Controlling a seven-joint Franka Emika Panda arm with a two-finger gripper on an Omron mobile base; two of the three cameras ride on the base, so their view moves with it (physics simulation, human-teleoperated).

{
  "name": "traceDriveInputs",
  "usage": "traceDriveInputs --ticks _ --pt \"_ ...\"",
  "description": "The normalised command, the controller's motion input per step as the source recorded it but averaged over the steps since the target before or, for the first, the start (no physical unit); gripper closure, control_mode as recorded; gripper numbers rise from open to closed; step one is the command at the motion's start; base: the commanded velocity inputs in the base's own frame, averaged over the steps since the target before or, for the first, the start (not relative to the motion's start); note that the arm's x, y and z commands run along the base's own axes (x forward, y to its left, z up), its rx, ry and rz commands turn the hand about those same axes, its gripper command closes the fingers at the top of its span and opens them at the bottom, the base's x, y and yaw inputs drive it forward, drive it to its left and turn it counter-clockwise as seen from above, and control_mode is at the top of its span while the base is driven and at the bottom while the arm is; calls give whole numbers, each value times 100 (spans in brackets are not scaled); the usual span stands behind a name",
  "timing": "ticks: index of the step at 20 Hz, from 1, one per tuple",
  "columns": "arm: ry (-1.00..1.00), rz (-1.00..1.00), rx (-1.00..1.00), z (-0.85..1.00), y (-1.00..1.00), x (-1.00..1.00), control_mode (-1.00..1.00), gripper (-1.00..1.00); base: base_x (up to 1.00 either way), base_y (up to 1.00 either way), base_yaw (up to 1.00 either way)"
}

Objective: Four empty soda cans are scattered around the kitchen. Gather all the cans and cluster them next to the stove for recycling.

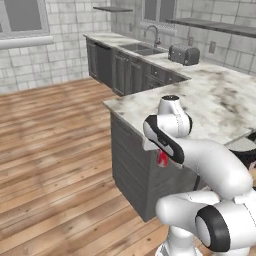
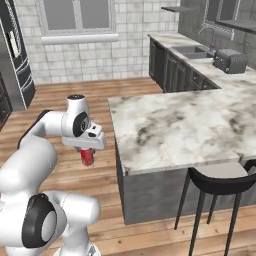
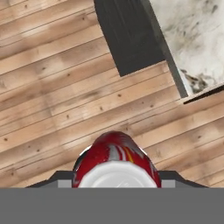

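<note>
A red soda can (image 2: 87, 157) hangs under my hand, and my gripper (image 2: 87, 155) is shut on it, held over the wood floor beside the marble island. The same can (image 1: 162, 158) peeks out red below the wrist in the left base view. Looking down along the hand, the can (image 3: 116, 162) shows its silver top and red body between the dark fingers (image 3: 59, 180), with floor planks below. The gripper (image 3: 116, 175) holds it upright. The stove is out of view.
The marble island (image 2: 170, 127) with dark grey sides stands just right of the can. A black stool (image 2: 220, 182) sits at its near edge. A toaster (image 1: 184, 54) and sink (image 1: 142, 48) lie on the far counter. Open wood floor (image 1: 55, 145) spreads to the left.
</note>
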Motion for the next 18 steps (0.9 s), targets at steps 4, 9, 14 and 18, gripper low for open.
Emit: traceDriveInputs --ticks 4,9,14,18 --pt "0 0 0 0 0 0 100 100 2 81 6" --pt "0 0 0 0 0 0 100 100 23 85 6" --pt "0 0 0 0 0 0 100 100 56 71 10" --pt "0 0 0 0 0 0 100 100 69 59 13"
